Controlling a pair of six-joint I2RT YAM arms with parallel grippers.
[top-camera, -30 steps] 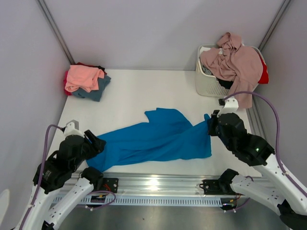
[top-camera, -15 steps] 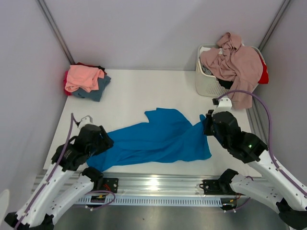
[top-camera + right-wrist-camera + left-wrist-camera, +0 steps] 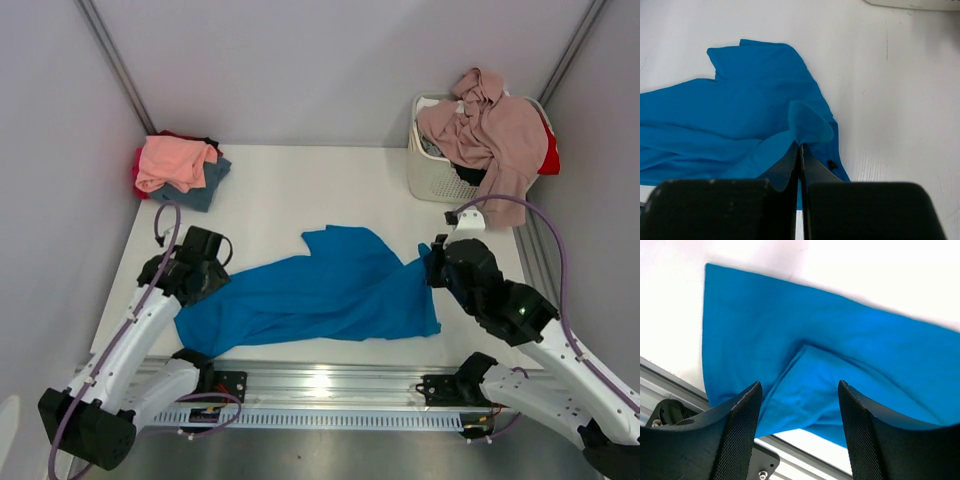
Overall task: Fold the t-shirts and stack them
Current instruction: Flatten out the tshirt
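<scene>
— What is the pink shirt point(image 3: 175, 160) covering at ten o'clock on the table point(image 3: 300, 190)?

— It is lying over a grey-blue shirt point(image 3: 203, 187). A red shirt point(image 3: 137, 165) and a black shirt point(image 3: 208, 143) are only peeking out beneath, so their shapes are not showing.

— And the basket point(image 3: 428, 178) at two o'clock?

— A mauve shirt point(image 3: 500, 130) is draping over it and hiding most of the rim. Some dark cloth point(image 3: 470, 175) is showing inside, too little to name.

— The blue shirt point(image 3: 330, 290)?

— The right wrist picture is cutting it off at nine o'clock, the left wrist picture at three. From overhead, the pinched cloth and the gripper's own body are hiding the tips of the right gripper point(image 3: 800, 150). A dark speck point(image 3: 832, 164) on the hem is looking too small to identify.
</scene>
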